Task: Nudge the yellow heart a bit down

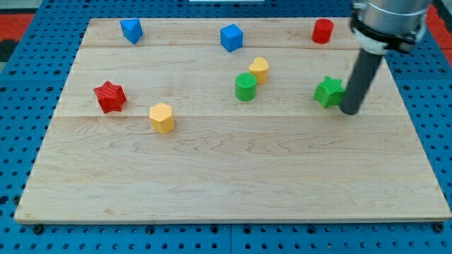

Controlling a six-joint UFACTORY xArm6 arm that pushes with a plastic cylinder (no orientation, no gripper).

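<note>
The yellow heart (258, 69) lies a little above the board's middle, touching the upper right of a green round block (245, 87). My tip (349, 111) rests on the board at the view's right, just right of and slightly below a green star (329, 92). The tip is well to the right of the yellow heart and a little lower. The rod rises up and to the right toward the arm at the view's top right corner.
A yellow hexagon-like block (162, 117) and a red star (109, 96) lie at the left. Along the top are a blue block (131, 29), a blue cube (231, 37) and a red cylinder (323, 30). The wooden board (226, 183) sits on blue pegboard.
</note>
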